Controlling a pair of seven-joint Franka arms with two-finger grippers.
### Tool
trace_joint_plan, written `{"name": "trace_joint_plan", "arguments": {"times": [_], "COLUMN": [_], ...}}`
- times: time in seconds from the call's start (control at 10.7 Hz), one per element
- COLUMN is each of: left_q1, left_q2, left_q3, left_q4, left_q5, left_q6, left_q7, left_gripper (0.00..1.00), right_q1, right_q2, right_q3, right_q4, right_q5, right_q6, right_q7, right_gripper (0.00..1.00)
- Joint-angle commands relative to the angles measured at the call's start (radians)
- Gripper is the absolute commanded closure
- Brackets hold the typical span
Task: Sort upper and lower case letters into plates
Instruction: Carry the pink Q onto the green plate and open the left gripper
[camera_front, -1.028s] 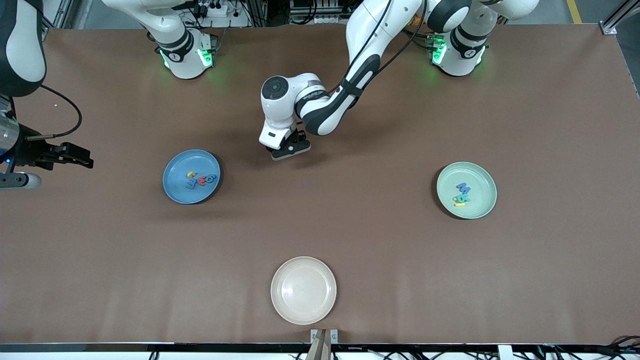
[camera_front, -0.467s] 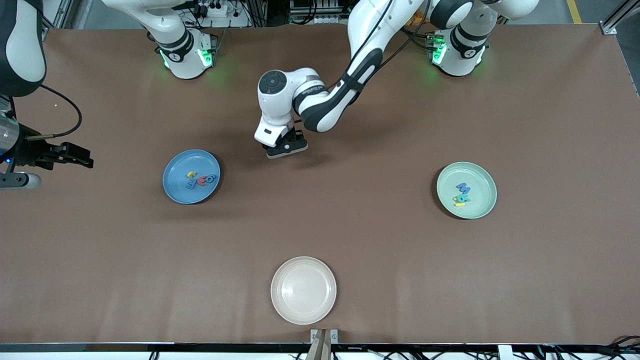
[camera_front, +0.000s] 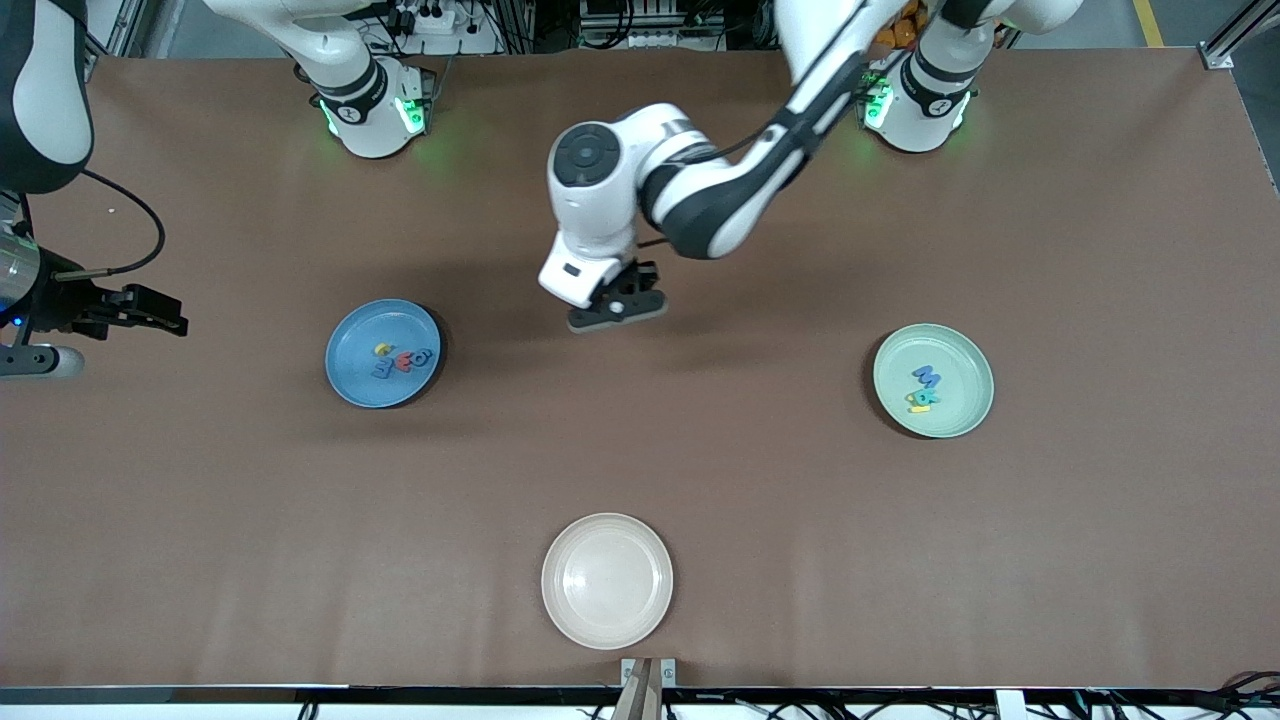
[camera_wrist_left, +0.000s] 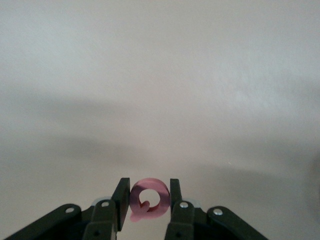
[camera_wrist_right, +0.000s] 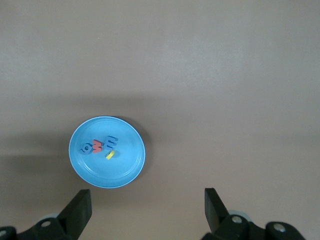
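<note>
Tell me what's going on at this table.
The left hand is shut on a pink letter, held up over bare table between the blue plate and the mint green plate. Both plates already hold letters. The right hand waits open, up at the right arm's end of the table. A cream plate sits apart.

The letters in the blue plate (camera_front: 383, 353) and the mint green plate (camera_front: 933, 380) are too small to read in the front view. There the pink letter (camera_wrist_left: 148, 199) hides under the left gripper (camera_front: 617, 309). At that frame's left edge, the right gripper (camera_front: 150, 308) is partly cut off.
</note>
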Motion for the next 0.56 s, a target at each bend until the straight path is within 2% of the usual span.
{"name": "trace_joint_plan", "arguments": {"times": [0.0, 0.09, 0.28, 0.47], "left_q1": [0.211, 0.287, 0.407, 0.516], "left_q2": [-0.131, -0.174, -0.248, -0.291], "left_q3": [-0.138, -0.172, -0.172, -0.163], "left_q4": [-0.102, -0.127, -0.155, -0.158], "left_q5": [0.018, 0.010, -0.071, -0.102], "left_q6": [-0.070, -0.104, -0.207, -0.296], "left_q7": [0.120, 0.183, 0.371, 0.549], "left_gripper": [1.00, 1.00, 1.00, 1.00], "right_q1": [-0.038, -0.093, -0.284, -0.303], "right_q2": [0.004, 0.002, 0.002, 0.002], "right_q3": [0.031, 0.084, 0.285, 0.304], "right_q4": [0.013, 0.013, 0.015, 0.019], "right_q5": [0.002, 0.002, -0.003, -0.009], "right_q6": [-0.011, -0.006, -0.006, -0.011], "right_q7": [0.002, 0.002, 0.000, 0.000], "right_gripper": [0.00, 0.00, 0.00, 0.00]}}
